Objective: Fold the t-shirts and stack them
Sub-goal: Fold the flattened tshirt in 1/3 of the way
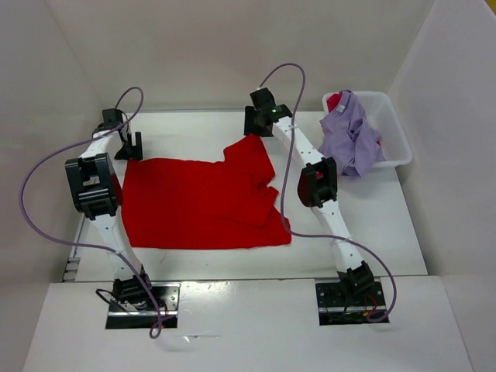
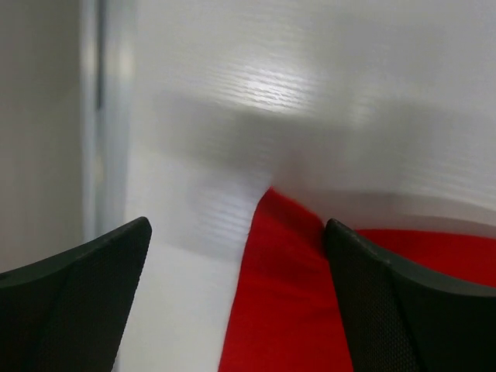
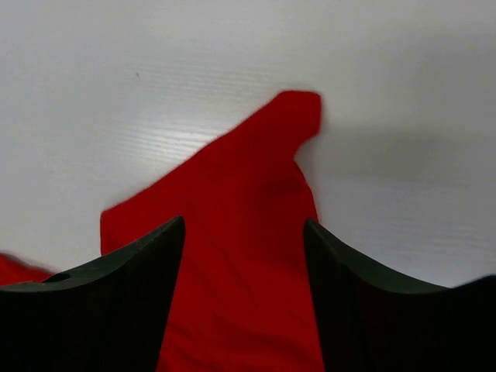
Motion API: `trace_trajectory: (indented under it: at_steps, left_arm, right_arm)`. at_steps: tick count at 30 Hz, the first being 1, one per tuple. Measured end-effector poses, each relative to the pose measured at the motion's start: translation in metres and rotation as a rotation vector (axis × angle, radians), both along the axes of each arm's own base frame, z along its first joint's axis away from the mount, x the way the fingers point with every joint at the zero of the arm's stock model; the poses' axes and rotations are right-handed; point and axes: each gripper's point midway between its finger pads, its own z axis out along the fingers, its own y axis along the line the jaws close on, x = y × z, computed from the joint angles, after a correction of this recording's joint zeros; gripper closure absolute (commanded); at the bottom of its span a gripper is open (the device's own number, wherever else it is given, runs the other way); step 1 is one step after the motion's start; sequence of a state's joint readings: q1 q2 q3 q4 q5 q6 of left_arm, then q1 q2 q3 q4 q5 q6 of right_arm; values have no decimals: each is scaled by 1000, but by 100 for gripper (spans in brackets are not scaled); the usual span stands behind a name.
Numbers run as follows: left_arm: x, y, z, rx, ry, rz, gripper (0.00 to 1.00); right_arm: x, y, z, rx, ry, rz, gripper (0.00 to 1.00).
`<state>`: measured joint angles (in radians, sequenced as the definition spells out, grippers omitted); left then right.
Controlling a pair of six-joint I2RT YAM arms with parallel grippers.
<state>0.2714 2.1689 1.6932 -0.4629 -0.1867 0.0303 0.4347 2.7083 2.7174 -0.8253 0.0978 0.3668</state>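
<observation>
A bright red t-shirt [image 1: 194, 205] lies spread flat across the middle of the table, its right part folded over in a rumpled flap. My left gripper [image 1: 130, 147] hovers at the shirt's far left corner, open; in the left wrist view its jaws [image 2: 239, 225] stand wide apart over the red edge [image 2: 287, 294]. My right gripper [image 1: 260, 124] is at the far right corner, open, with the red corner [image 3: 248, 178] lying on the table between its fingers [image 3: 244, 222]. A pale lavender t-shirt [image 1: 349, 139] drapes over the bin's edge, and a crimson one [image 1: 335, 101] peeks out behind it.
A white plastic bin [image 1: 395, 132] stands at the back right and holds the other two shirts. White walls close in the table on the left, back and right. Purple cables loop from both arms.
</observation>
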Motion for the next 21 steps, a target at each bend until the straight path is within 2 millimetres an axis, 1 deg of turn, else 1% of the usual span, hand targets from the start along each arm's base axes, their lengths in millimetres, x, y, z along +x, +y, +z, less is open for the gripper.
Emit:
trace_trajectory:
  at_steps: [2, 4, 5, 6, 8, 9, 10, 11, 12, 13, 14, 16, 18, 20, 21]
  left_arm:
    - [0, 2, 19, 57, -17, -3, 0]
    - [5, 1, 52, 121, -70, -17, 0]
    - [8, -3, 71, 145, -106, -27, 0]
    - [11, -8, 91, 169, -144, -46, 0]
    - [15, -28, 133, 205, -223, -108, 0]
    - [16, -42, 151, 215, -254, -157, 0]
    - [17, -58, 166, 218, -280, -213, 0]
    - [17, -80, 177, 218, -296, -293, 0]
    - [16, -101, 182, 213, -302, -370, 0]
    - [13, -125, 183, 210, -295, -457, 0]
    - [8, -154, 179, 203, -277, -556, 0]
    - [-13, -221, 158, 192, -206, -784, 0]
    - [-45, -295, 129, 179, -125, -1027, 0]
    - [-83, -351, 106, 165, -55, -1217, 0]
    - [-102, -375, 98, 174, -30, -1306, 2]
  right_arm:
    - [-11, -11, 12, -31, 17, -5, 32]
    - [-27, -22, 33, -53, 30, -5, 32]
    - [-35, -26, 45, -60, 27, -5, 32]
    - [-46, -33, 60, -67, 25, -5, 32]
    - [-71, -45, 82, -74, 24, -4, 32]
    - [-89, -53, 91, -74, 24, -2, 31]
    - [-106, -59, 94, -77, 32, -3, 31]
    - [-127, -67, 94, -74, 43, -2, 31]
    - [-144, -73, 92, -74, 60, -6, 31]
    - [-161, -79, 86, -72, 80, -9, 31]
    - [-177, -85, 79, -70, 104, -18, 32]
    - [-200, -94, 61, -64, 152, -41, 35]
    - [-221, -104, 39, -50, 207, -85, 38]
    - [-244, -115, 17, -42, 268, -132, 38]
    - [-257, -121, 7, -33, 296, -159, 38]
